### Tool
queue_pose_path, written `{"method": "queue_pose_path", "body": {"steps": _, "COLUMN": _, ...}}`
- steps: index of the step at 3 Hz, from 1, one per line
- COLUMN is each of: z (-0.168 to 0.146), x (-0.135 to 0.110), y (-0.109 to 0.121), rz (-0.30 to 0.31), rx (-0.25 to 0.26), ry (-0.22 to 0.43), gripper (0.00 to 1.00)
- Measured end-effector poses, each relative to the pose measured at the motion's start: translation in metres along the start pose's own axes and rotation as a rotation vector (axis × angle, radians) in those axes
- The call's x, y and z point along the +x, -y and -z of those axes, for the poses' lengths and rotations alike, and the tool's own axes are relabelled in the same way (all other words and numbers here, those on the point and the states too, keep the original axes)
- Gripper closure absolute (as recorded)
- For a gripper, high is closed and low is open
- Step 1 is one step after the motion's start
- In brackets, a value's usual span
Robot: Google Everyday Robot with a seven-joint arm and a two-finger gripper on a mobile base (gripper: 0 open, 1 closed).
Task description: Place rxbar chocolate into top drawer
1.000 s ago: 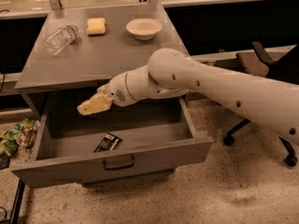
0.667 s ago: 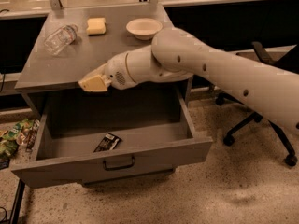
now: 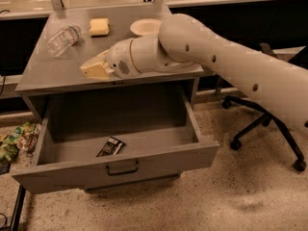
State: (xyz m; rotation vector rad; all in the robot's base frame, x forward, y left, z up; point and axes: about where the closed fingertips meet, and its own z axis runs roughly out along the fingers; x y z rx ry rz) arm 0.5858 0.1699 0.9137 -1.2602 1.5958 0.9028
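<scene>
The rxbar chocolate [image 3: 110,147], a flat black-wrapped bar, lies on the floor of the open top drawer [image 3: 159,160], near its front wall and left of centre. The drawer is pulled far out, and its dark bar handle [image 3: 122,169] is centred on the front. My gripper [image 3: 92,69] hangs over the front edge of the cabinet top [image 3: 57,73], above the drawer and well clear of the bar. It points left and nothing shows in it. The white arm [image 3: 216,61] reaches in from the right.
On the cabinet top a clear plastic bottle [image 3: 62,39] lies on its side at the back left, with a yellow sponge [image 3: 99,26] and a white bowl [image 3: 144,27] behind. An office chair base [image 3: 260,124] stands at the right. Snack bags [image 3: 17,138] lie on the floor at the left.
My gripper has risen out of the drawer to the level of the cabinet top. The bar has stayed where it lay in the drawer.
</scene>
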Motion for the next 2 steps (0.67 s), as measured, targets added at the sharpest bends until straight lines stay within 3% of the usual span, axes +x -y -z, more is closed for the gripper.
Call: {"method": "queue_pose_path", "body": {"steps": 2, "z": -0.0034, "x": -0.0010, "y": -0.0037, "rz": 0.002, "rx": -0.008, "ry": -0.002, "gripper": 0.45}}
